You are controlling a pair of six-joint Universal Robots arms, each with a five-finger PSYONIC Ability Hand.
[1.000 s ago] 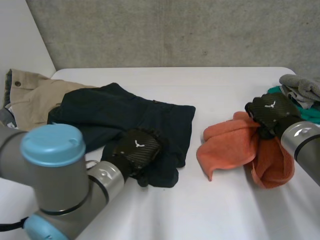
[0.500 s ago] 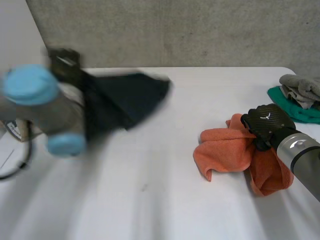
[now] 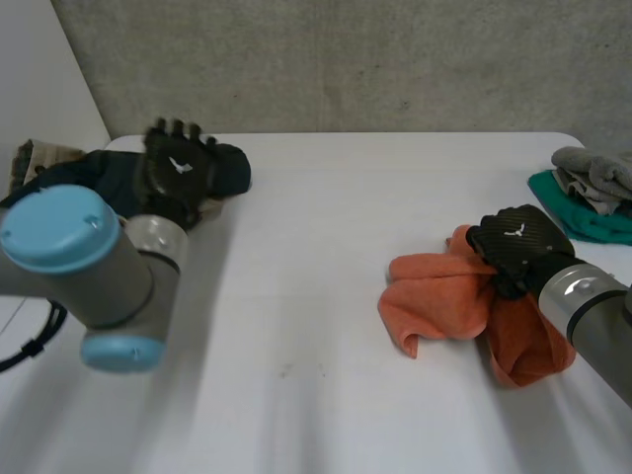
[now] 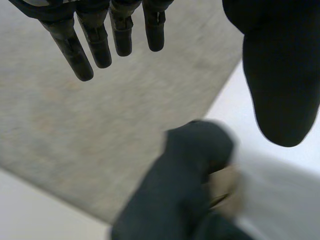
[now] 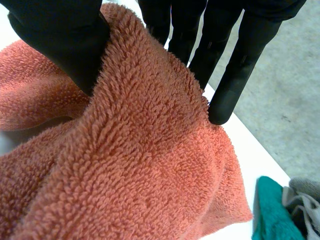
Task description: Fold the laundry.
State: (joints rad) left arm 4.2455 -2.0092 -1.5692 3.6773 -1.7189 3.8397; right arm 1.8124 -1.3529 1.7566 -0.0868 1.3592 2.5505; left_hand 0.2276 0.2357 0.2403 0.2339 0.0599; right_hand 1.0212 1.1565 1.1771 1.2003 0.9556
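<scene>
An orange towel point(image 3: 434, 301) lies crumpled on the white table point(image 3: 316, 375) at the right. My right hand point(image 3: 513, 245) grips its upper edge. In the right wrist view the thumb point(image 5: 60, 35) and fingers point(image 5: 235, 65) pinch a fold of the towel point(image 5: 140, 165) between them. My left hand point(image 3: 178, 176) is raised at the far left of the table with its fingers point(image 4: 70, 45) straight and spread, holding nothing. A dark navy garment point(image 3: 225, 168) is bunched just beyond and below that hand, seen under the palm point(image 4: 180, 195).
A beige garment point(image 3: 30, 156) lies under the navy one at the table's far left corner. A teal cloth point(image 3: 583, 215) and a grey cloth point(image 3: 592, 166) are piled at the far right edge, close behind my right hand.
My left arm swept the navy garment from the table's middle to the far left corner and let it go. My right hand dragged the orange towel slightly leftward.
</scene>
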